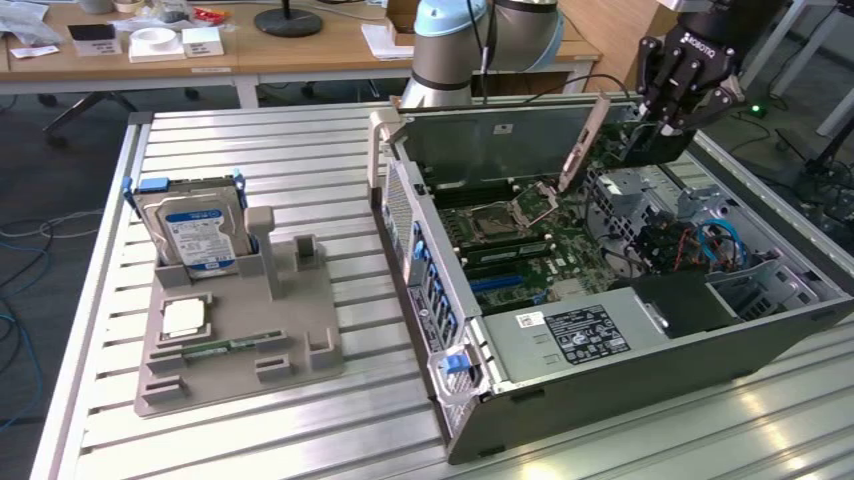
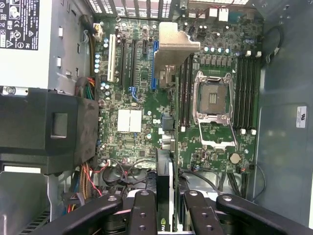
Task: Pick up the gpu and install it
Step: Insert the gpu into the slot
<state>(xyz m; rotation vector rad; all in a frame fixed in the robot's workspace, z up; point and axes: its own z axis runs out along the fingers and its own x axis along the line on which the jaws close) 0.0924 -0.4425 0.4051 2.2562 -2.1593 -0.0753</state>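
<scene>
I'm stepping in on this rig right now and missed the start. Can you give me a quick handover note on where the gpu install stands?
Pincer: shut on the gpu.
Position: the gpu hangs edge-down over the open computer case, above the motherboard, near the expansion slots.
Done: gpu picked up and brought over the case.
Left: gpu not yet seated in a slot.

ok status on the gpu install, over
Gripper shut on the thin dark gpu card with silver end bracket. Held above the green motherboard, not yet seated. Nothing seen lying on the long blue slot.
</scene>
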